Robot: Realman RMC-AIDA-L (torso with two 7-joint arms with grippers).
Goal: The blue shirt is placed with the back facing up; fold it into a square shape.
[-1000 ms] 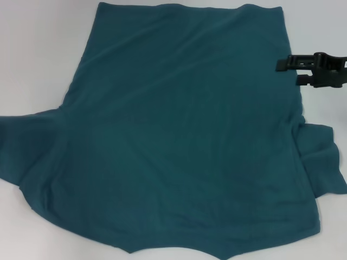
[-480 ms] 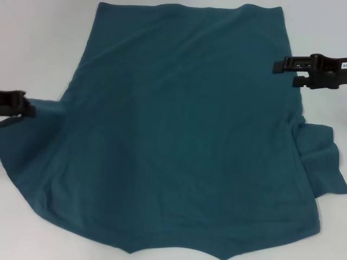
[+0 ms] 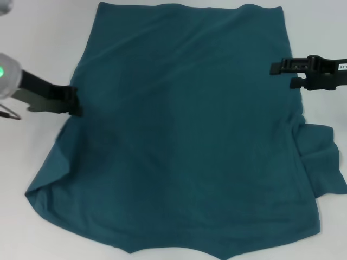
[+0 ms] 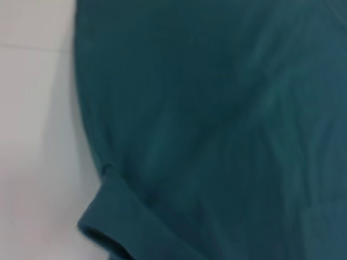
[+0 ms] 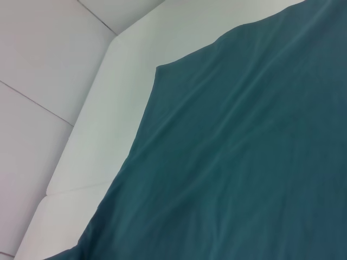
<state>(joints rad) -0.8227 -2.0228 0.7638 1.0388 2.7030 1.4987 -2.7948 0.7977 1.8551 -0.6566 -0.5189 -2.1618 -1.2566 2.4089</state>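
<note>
While the blue shirt (image 3: pixel 190 141) lies spread flat over most of the white desk (image 3: pixel 38 32), the left gripper (image 3: pixel 75 102) sits at the shirt's left edge, where the sleeve is folded in. Its fingers look pressed close together on that edge. The right gripper (image 3: pixel 286 73) hangs over the shirt's right edge with its fingers wide apart, holding nothing.
</note>
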